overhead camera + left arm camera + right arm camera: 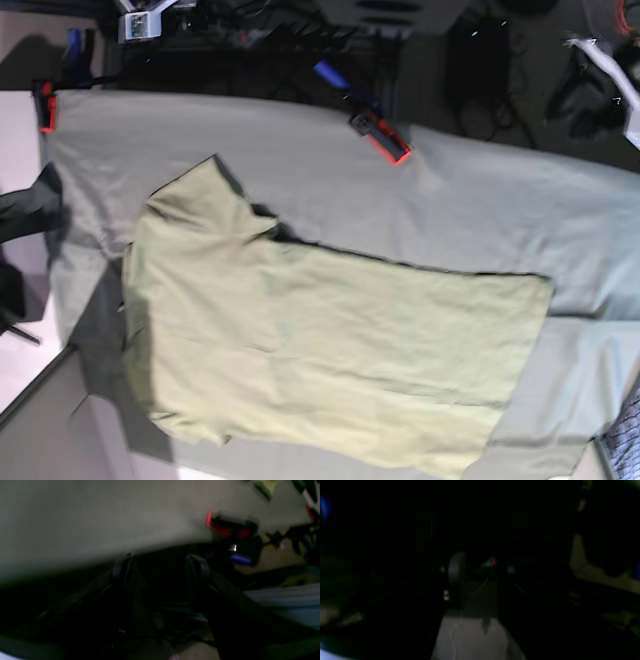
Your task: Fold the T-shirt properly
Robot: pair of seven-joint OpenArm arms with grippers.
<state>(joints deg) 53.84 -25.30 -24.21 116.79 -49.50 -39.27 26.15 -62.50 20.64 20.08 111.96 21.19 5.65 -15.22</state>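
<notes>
In the left wrist view, the picture is dark and blurred. The left gripper (160,565) shows two dark fingers (197,566) standing apart with nothing between them, so it is open and empty. Beyond them lies the dull grey-green tablecloth sheet (100,522), with a red and black clamp (230,527) at its edge. A small yellow-green piece of cloth shows in the top right corner, perhaps the shirt.

In the right wrist view, almost everything is black. The right gripper (476,580) seems to have a gap between its fingers, but I cannot tell this surely.

In the base view, the plain light olive short-sleeved cotton T-shirt (330,360) lies spread flat on the sheet, not yet folded, collar end to the left and hem to the right. No arm is seen above it. A dark garment (30,205) lies at the left edge.

The risk, in my judgement: the shirt and the sheet have similar colour, so a gripper may pinch the sheet together with the shirt and drag both.
</notes>
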